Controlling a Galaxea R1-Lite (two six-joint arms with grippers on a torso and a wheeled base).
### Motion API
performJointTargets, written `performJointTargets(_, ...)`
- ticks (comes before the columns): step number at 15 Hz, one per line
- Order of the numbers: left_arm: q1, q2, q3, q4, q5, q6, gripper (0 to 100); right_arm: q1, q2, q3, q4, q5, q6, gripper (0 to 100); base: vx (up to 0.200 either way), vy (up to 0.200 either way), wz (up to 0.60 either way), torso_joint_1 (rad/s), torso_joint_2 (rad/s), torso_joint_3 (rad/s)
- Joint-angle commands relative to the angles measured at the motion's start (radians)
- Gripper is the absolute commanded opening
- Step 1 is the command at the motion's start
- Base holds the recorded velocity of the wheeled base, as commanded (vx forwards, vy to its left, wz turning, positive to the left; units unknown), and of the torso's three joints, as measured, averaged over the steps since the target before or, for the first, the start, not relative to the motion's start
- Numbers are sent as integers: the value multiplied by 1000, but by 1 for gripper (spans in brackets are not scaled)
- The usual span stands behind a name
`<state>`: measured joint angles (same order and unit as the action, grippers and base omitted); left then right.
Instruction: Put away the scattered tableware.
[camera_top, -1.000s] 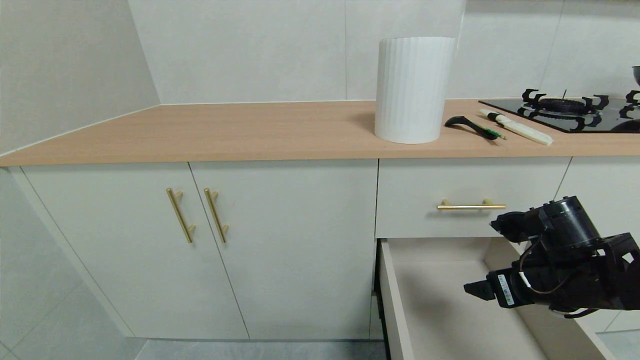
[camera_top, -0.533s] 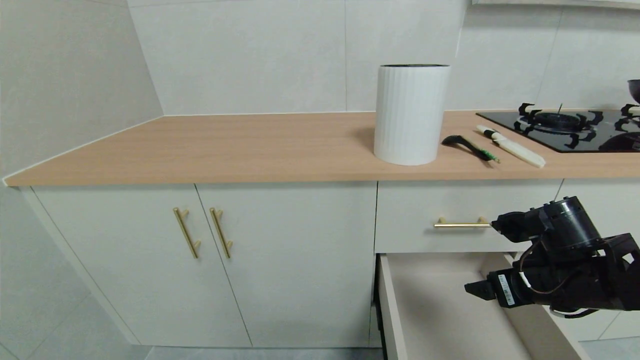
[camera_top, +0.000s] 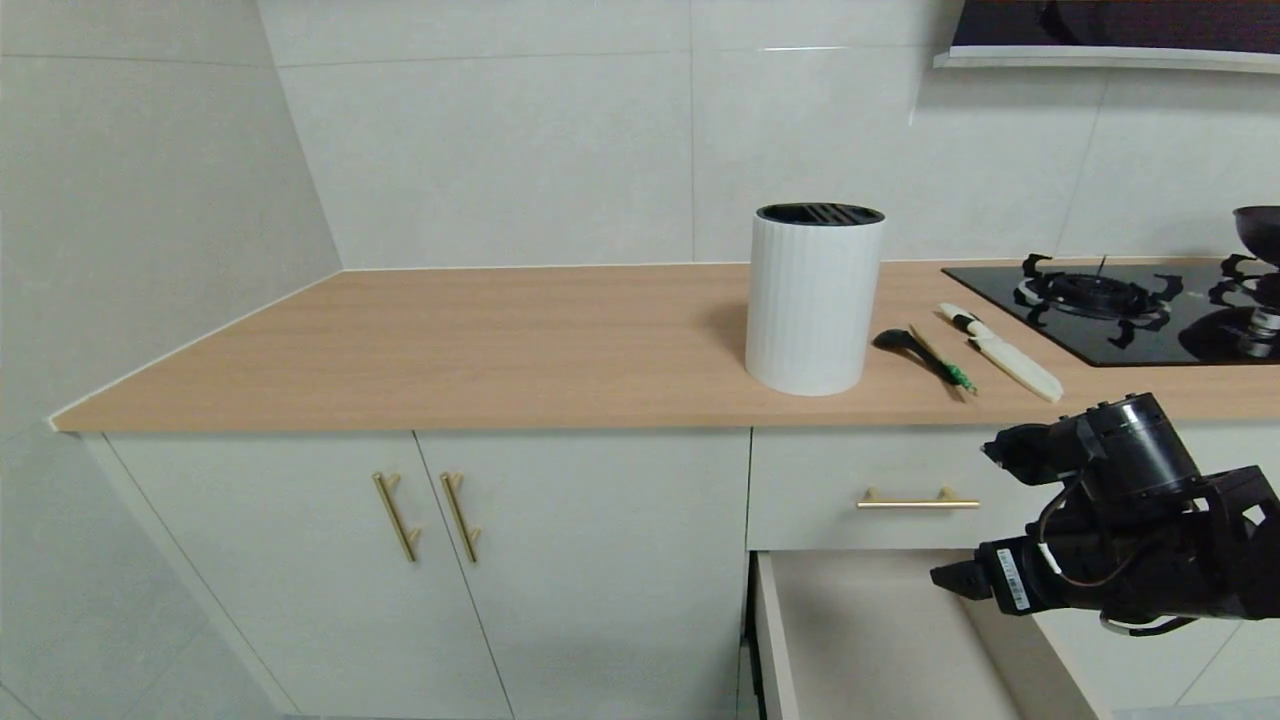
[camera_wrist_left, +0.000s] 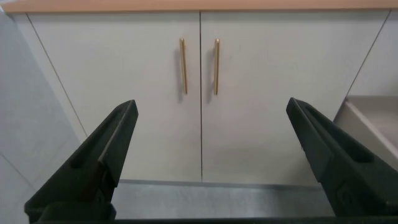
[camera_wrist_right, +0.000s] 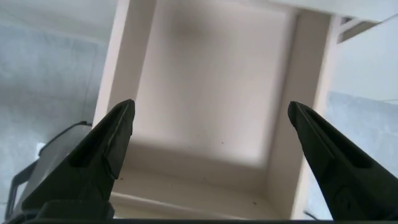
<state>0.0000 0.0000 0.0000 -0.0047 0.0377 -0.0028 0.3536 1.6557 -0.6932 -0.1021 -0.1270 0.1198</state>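
Head view, compared with one second ago: the whole scene sits lower in the picture, and a range hood (camera_top: 1100, 45) has entered at the top. This is a camera shift, since the objects keep their places relative to one another. The right arm holds the same place in the picture.

The wooden desk (camera_top: 480, 345) runs along a tiled wall. Below it are two cabinet doors (camera_top: 300, 570) with gold bar handles (camera_top: 395, 515), a closed drawer front, and an open drawer (camera_top: 860, 640) whose inside looks bare. A black hob (camera_top: 1100, 320) is set into the desk at the right.

A white ribbed holder (camera_top: 812, 305) stands upright on the desk, with a slotted black top. Just to its right lie the scattered pieces: a knife (camera_top: 1000, 352) in a cream sheath, and between it and the holder a black spoon (camera_top: 893, 340) whose handle ends in green.

The right gripper (camera_top: 975, 515) hangs over the open drawer, its fingers (camera_wrist_right: 106, 155) spread wide and holding nothing. The left gripper (camera_wrist_left: 211, 162) faces the cabinet doors, its fingers (camera_wrist_left: 106, 155) likewise wide apart and empty.

A white label (camera_top: 1010, 580) on the right gripper carries print too small to read.
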Motion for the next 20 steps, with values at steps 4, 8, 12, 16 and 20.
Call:
performJointTargets(4,0,0,0,0,1,0,100,1,-19,-2,-2,-5,-2,100,0,0,0,140,-359,-210)
performJointTargets(8,0,0,0,0,1,0,100,-5,-50,-181,-13,-48,-3,100,0,0,0,17,-35,-22)
performJointTargets(12,0,0,0,0,1,0,100,-36,42,-414,16,-71,-3,100,0,0,0,0,0,0)
performJointTargets(16,0,0,0,0,1,0,100,-120,127,-437,-16,-80,-2,100,0,0,0,0,0,0)
performJointTargets(20,0,0,0,-1,1,0,100,-157,200,-476,-31,-89,3,100,0,0,0,0,0,0)
